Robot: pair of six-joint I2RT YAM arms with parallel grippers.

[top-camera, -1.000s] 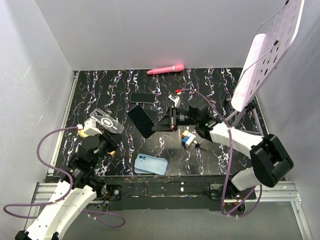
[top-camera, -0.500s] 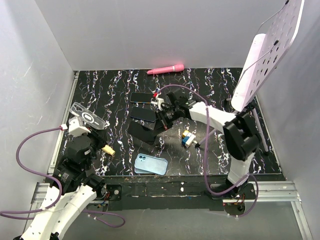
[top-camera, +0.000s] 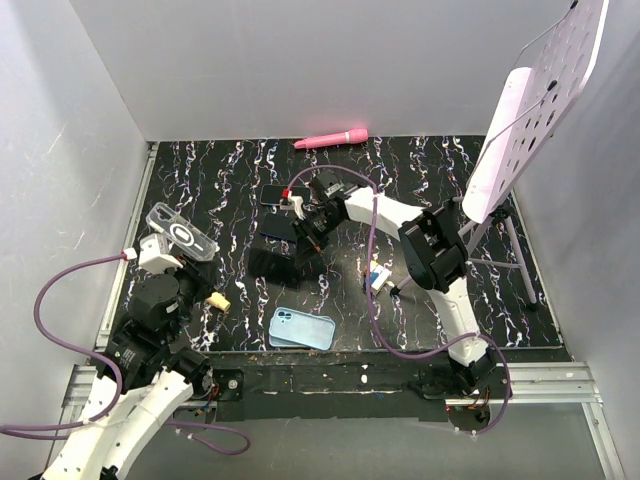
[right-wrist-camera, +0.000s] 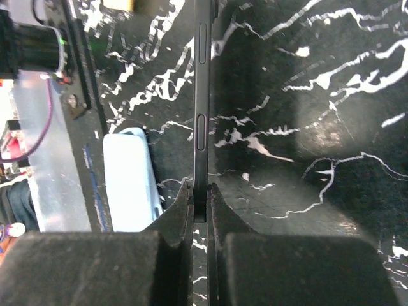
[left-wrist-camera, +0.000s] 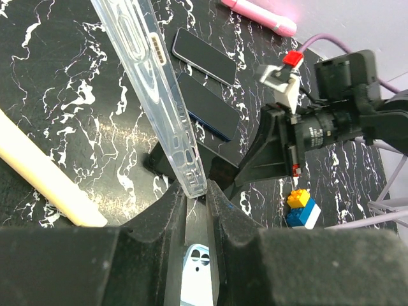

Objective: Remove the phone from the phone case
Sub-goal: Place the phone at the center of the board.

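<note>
A clear phone case (top-camera: 181,231) with a round ring on its back is held up over the left side of the table, and my left gripper (top-camera: 168,254) is shut on its lower end. In the left wrist view the phone case (left-wrist-camera: 153,83) rises slantwise from the left gripper (left-wrist-camera: 196,191). The dark phone (top-camera: 281,228) is out of the case, held above mid table. My right gripper (top-camera: 301,238) is shut on its edge. The right wrist view shows the phone (right-wrist-camera: 201,108) edge-on between the right gripper (right-wrist-camera: 201,205) fingers.
A second dark phone (top-camera: 283,195) lies flat behind the held one. A light blue case (top-camera: 301,328) lies near the front edge, a lego block (top-camera: 377,277) right of centre, a cream stick (top-camera: 215,300) by the left arm. A pink tube (top-camera: 332,138) is at the back, a white perforated board (top-camera: 530,110) at right.
My right arm has come down toward the table with the phone. My left gripper has carried the clear case up and further left, away from the phone.
</note>
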